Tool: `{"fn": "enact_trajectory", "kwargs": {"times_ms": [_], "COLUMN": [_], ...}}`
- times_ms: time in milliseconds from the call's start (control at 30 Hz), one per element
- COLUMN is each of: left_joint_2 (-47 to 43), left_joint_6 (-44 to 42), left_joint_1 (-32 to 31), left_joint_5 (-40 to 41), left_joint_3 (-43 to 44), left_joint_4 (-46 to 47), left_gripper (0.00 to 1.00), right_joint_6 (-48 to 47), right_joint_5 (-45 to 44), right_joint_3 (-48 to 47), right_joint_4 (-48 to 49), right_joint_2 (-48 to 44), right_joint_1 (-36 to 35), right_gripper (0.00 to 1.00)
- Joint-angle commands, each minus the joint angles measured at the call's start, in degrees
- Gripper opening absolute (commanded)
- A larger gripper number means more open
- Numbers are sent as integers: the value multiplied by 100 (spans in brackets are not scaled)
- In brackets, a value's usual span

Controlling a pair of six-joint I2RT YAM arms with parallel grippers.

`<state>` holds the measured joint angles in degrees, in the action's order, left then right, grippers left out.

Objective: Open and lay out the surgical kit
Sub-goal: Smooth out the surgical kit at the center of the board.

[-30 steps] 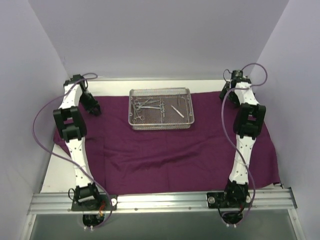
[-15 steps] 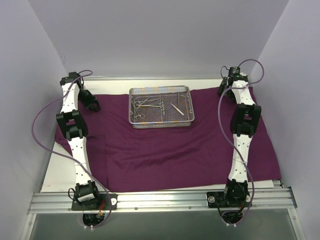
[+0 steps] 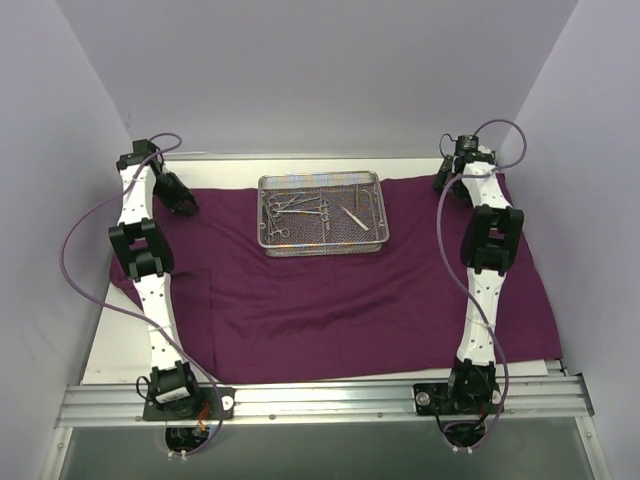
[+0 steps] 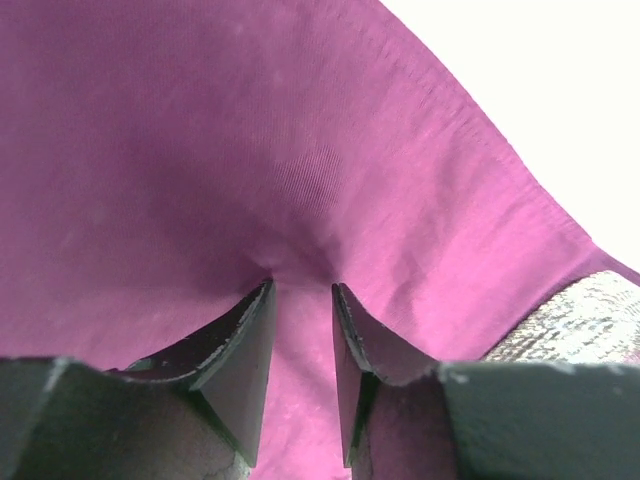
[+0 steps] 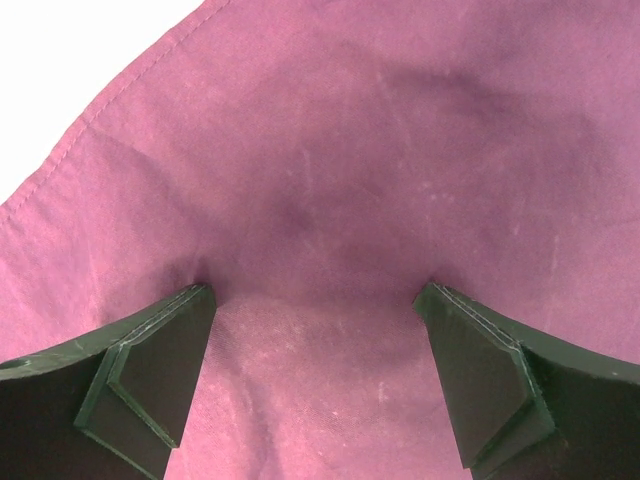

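The dark purple cloth wrap (image 3: pixel 330 290) is the biggest thing here. It lies opened flat over most of the table (image 3: pixel 110 350), with only shallow creases near its middle. On its far middle stands the wire-mesh tray (image 3: pixel 322 250), long axis running left to right, so 1 short end faces each arm. Inside it, the scissor-handled forceps (image 3: pixel 295 208) cluster in the left half, and the tweezers (image 3: pixel 354 221) lie alone, slanted, in the right half.

The left gripper (image 3: pixel 183 203) is at the cloth's far left corner. In its wrist view its jaws stand narrowly apart, their tips on the fabric, which puckers slightly there; no fold shows between them. The right gripper (image 3: pixel 445 183) is at the far right corner, jaws wide apart, both tips down on flat cloth near the hem.

The unwrapping looks done, so laying out the instruments is probably next. The tray lies inward from both grippers: the forceps suit the left arm and the tweezers suit the right, which is slightly nearer its end of the tray.
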<state>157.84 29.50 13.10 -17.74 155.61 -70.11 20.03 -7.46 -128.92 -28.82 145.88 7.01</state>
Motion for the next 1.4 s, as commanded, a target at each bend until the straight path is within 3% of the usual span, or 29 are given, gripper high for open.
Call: {"fn": "enact_trajectory", "kwargs": {"times_ms": [0, 133, 333, 600, 700, 933, 1367], "left_joint_2": [-1227, -2116, -2872, -3953, -4059, -3813, -3550], "left_joint_6": [56, 293, -171, -357, -243, 30, 329], "left_joint_1": [-88, -115, -264, -712, -923, -1178, -1432], "left_joint_5": [770, 1122, 1377, 1976, 1976, 2362, 2485], "left_joint_3": [-521, -1584, -2210, -4658, -5092, -5251, -5392], "left_joint_4": [418, 524, 43, 137, 339, 366, 156], "left_gripper": [39, 41, 41, 42, 42, 41, 42], "right_joint_6": [45, 54, 132, 282, 308, 309, 159], "right_joint_5": [228, 255, 403, 1097, 1247, 1397, 1493], "right_joint_3": [368, 385, 850, 2440, 2853, 3706, 4156], "right_joint_4": [-511, -555, -669, -274, -247, -89, -19], "right_joint_2": [-217, -665, -1368, -2836, -3293, -4076, -4217], "right_joint_1": [-164, -269, -384, -928, -1087, -1360, -1360], "right_gripper": [90, 93, 98, 99, 100, 100, 100]}}
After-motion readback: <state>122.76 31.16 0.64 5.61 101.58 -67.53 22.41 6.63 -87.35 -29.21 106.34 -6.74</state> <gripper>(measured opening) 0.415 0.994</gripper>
